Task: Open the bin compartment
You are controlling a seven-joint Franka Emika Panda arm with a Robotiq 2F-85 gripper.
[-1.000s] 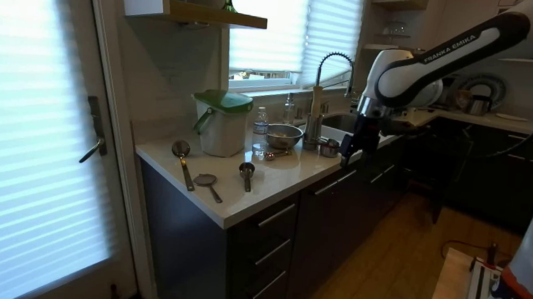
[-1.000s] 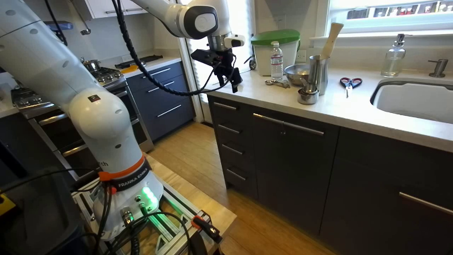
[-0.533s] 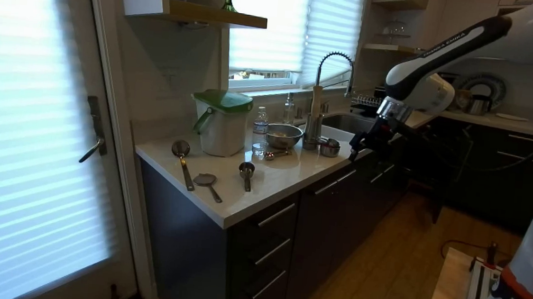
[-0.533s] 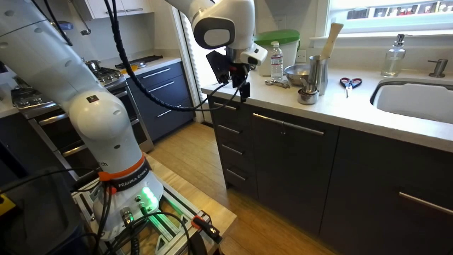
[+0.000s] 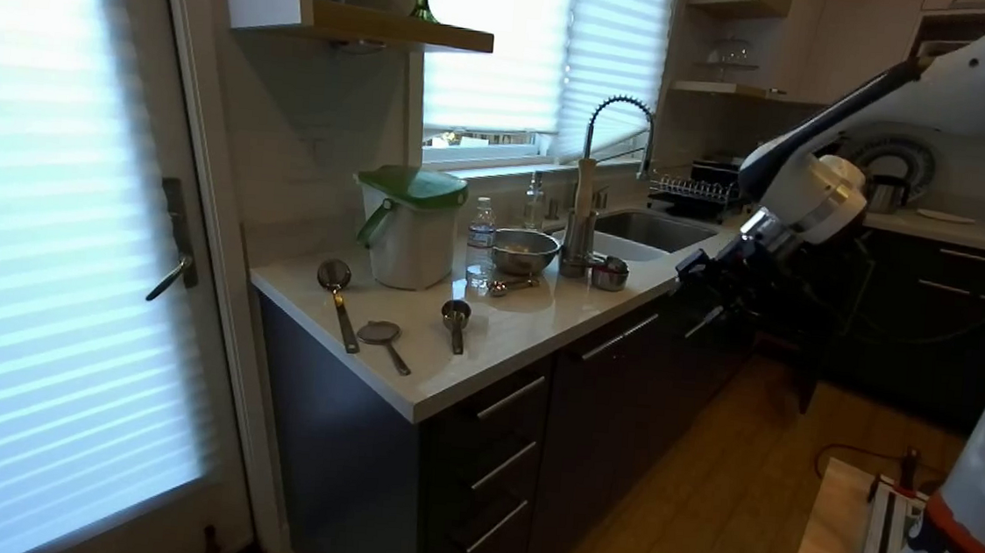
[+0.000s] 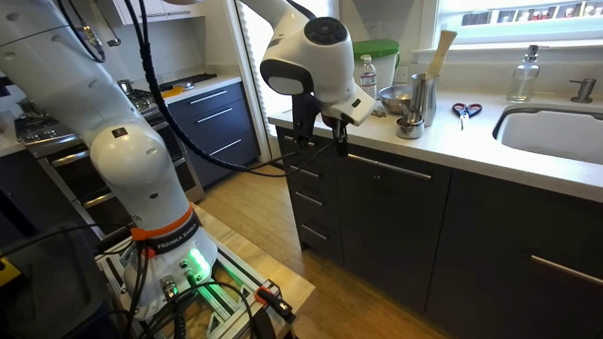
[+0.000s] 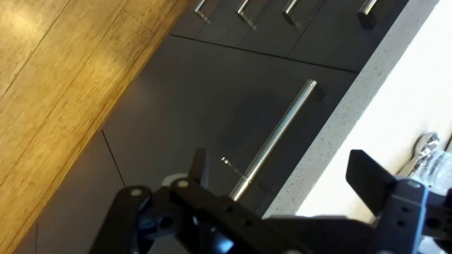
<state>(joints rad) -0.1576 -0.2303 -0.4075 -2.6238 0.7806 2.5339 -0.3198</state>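
Observation:
The bin compartment looks to be the shut, dark cabinet front (image 6: 395,221) under the counter. It also fills the middle of the wrist view (image 7: 183,102). Its long metal bar handle (image 6: 405,171) runs along the top edge and shows in the wrist view (image 7: 279,134) and in an exterior view (image 5: 620,337). A small shiny piece (image 7: 226,161) sits by the handle's middle. My gripper (image 7: 283,171) is open and empty, with its fingers wide apart. In both exterior views (image 5: 695,291) (image 6: 340,141) it is tilted at the counter's front edge, apart from the handle.
The white counter edge (image 7: 317,151) is close to the gripper. Measuring cups (image 6: 410,127), a metal utensil holder (image 6: 424,101), a bottle (image 6: 368,77) and a green-lidded bucket (image 5: 412,235) stand on the counter. Several drawers (image 6: 308,197) adjoin the cabinet.
In both exterior views the gripper has moved right, and in one it has also dropped a little. It has swung from pointing down to a tilt. The cabinet front has stayed shut.

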